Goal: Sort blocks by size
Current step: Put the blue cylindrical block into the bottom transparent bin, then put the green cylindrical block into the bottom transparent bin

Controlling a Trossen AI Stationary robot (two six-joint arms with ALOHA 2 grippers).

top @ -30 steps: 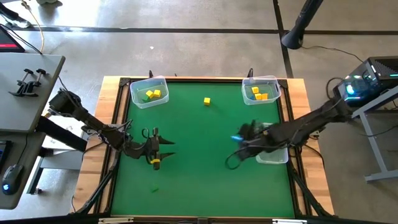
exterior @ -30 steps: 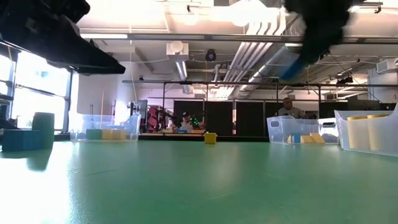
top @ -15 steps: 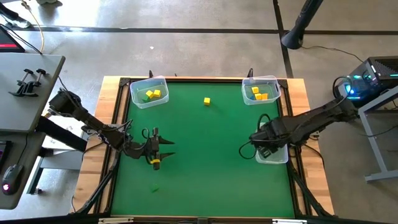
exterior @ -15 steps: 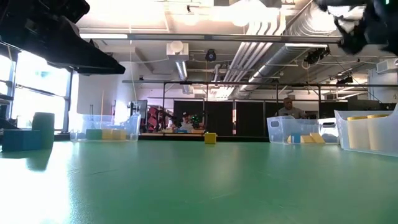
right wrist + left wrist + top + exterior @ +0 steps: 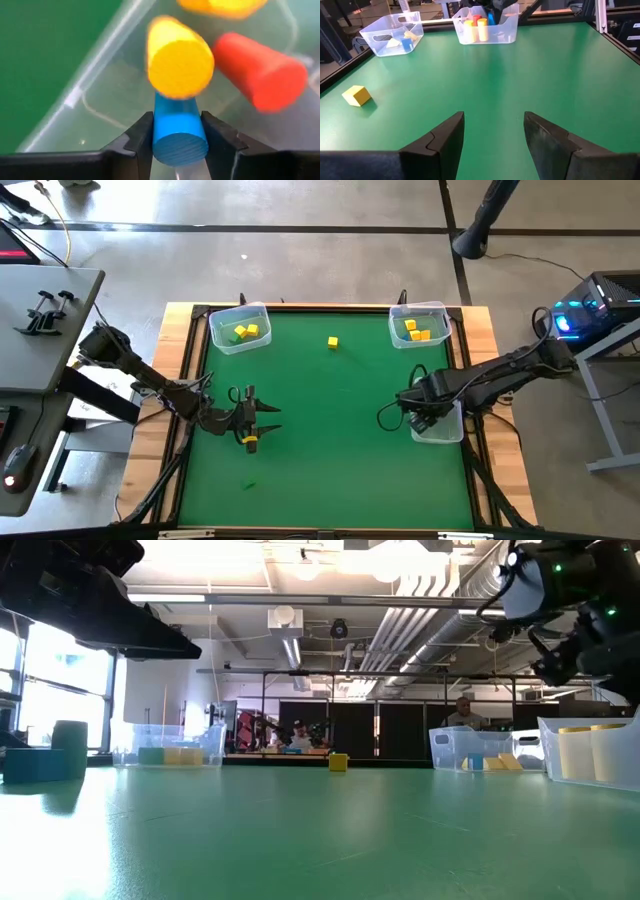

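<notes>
The right claw (image 5: 176, 145) pinches a blue cylinder (image 5: 179, 131) end-on, long axis pointing away from the wrist, directly above the clear bin (image 5: 440, 426) at the bench's (image 5: 330, 430) right edge, where a yellow (image 5: 180, 59) and a red cylinder (image 5: 260, 70) already lie. The drop looks straight down. The left claw (image 5: 250, 420) hovers spread and empty near the left edge; a yellow block (image 5: 332, 342) sits loose, well away from both.

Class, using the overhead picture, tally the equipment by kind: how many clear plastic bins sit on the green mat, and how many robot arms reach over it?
clear bins: 3
robot arms: 2
Total: 5
</notes>
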